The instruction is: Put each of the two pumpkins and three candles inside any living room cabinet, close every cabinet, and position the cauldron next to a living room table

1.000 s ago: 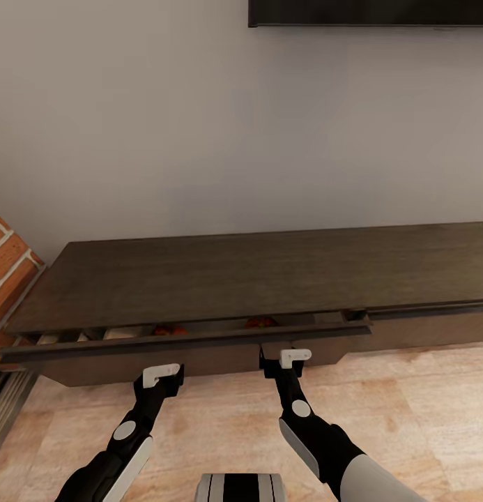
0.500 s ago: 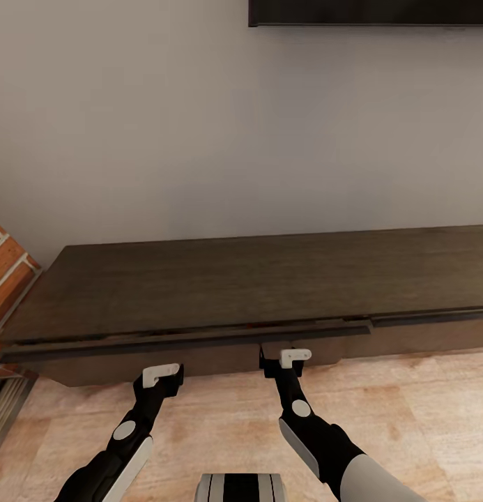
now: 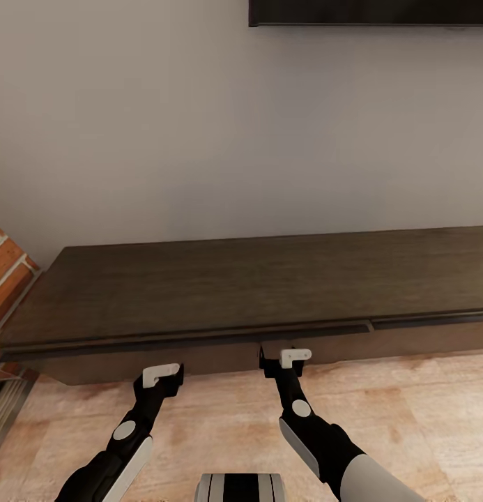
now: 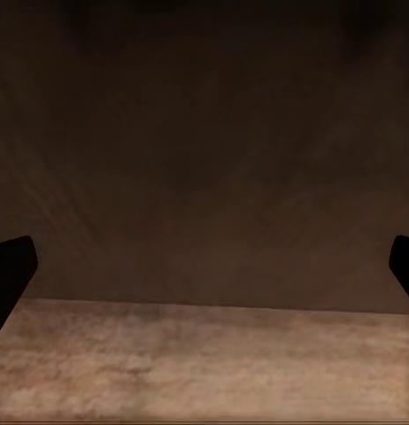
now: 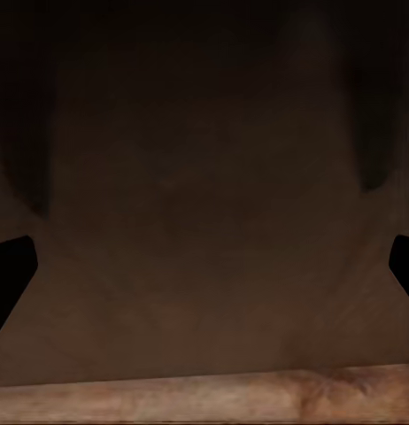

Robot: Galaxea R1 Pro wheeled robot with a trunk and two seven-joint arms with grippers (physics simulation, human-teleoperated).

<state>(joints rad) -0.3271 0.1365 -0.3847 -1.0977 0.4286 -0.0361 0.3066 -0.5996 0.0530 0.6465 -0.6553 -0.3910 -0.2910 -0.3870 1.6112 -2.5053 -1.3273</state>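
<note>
since drawer front sits flush, cabinet (image 3: 255,293) looks closed, pumpkins and candles probably inside. left claw (image 3: 162,376) and right claw (image 3: 286,359) at its front face low over floor (image 3: 408,411), both wide open, empty. advice: back off straight, check seam, then find cauldron.

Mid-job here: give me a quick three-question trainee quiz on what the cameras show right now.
1. True or false: the drawer of the cabinet stands pulled out, showing its inside.
2. Which is set nearer the cabinet front: A) left gripper B) right gripper?
3. Fill in: at the picture's left edge, beside the cabinet, is a wall of red ____.

Key: 1 false, it is pushed in; 2 B; 3 brick.
</note>
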